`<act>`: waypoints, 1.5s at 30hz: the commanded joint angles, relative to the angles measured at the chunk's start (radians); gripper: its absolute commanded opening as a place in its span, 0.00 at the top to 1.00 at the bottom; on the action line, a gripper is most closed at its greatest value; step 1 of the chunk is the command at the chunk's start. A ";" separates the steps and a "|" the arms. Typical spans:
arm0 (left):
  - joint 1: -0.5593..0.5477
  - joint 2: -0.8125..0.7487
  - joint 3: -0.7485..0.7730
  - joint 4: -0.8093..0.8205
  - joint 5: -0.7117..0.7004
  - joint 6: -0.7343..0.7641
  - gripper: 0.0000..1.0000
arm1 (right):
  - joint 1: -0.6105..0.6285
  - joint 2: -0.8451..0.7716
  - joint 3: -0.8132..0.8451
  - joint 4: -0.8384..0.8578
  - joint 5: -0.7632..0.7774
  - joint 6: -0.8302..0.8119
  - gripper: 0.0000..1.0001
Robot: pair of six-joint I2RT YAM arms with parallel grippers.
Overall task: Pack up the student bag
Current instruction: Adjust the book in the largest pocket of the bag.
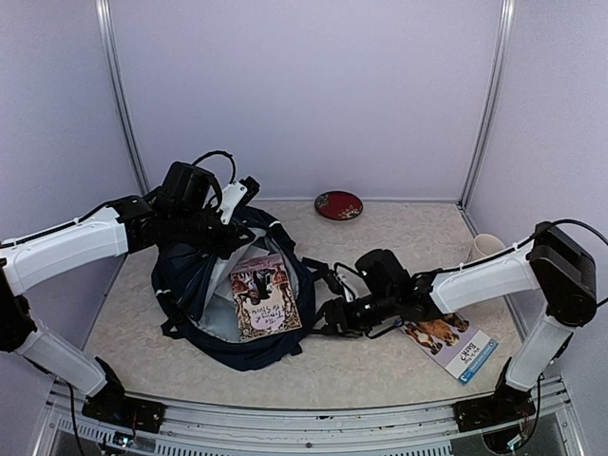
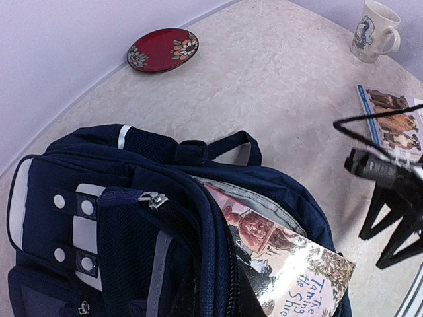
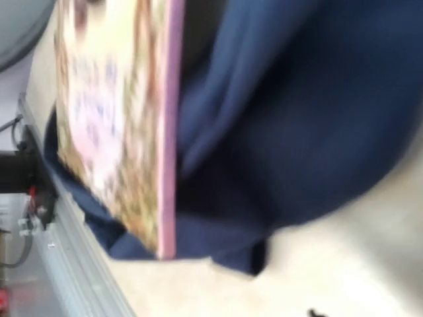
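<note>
L arm comes in from the left; L hand [image 1: 228,217] sits at the back rim of the student bag [image 1: 185,280], against the navy fabric. It's clenched. Bag lies on the tabletop [image 1: 370,375] left of centre, main compartment gaping, grey lining showing. L wrist view shows its front w/ white patch [image 2: 82,231] and a zip pull [image 2: 153,199]. A picture book [image 1: 266,294] rests in the opening, cover up, partly poking out. Red plate [image 1: 338,204] at the back wall, well apart from the bag. R hand [image 1: 334,318] is at the bag's right edge by the black straps. R wrist view is blurred, just book edge + navy cloth close up, but the hand is partly open; whether it's closing cannot be told. Further right a booklet [image 1: 446,344] w/ dogs on the cover lies flat below the R forearm, and a mug [image 1: 484,247] stands near the right wall
</note>
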 commanded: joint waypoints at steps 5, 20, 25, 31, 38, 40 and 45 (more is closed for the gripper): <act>-0.018 -0.031 0.014 0.112 0.012 -0.010 1.00 | 0.054 0.094 -0.053 0.420 -0.038 0.222 0.54; -0.023 -0.035 0.015 0.109 0.013 -0.008 1.00 | 0.040 0.174 0.037 0.406 -0.071 0.192 0.84; -0.023 -0.038 0.015 0.109 0.013 -0.007 1.00 | 0.031 0.137 0.032 0.375 -0.093 0.173 1.00; -0.024 -0.048 0.017 0.109 0.051 -0.001 1.00 | -0.038 0.098 0.213 0.052 -0.300 -0.035 1.00; -0.026 -0.064 0.010 0.118 0.072 0.004 1.00 | -0.152 0.173 0.479 -0.297 -0.314 -0.202 1.00; -0.027 -0.062 0.011 0.119 0.083 0.005 1.00 | -0.164 0.235 0.573 -0.381 -0.306 -0.250 1.00; -0.046 -0.079 0.007 0.129 0.120 0.017 1.00 | -0.183 0.364 0.777 -0.451 -0.277 -0.277 1.00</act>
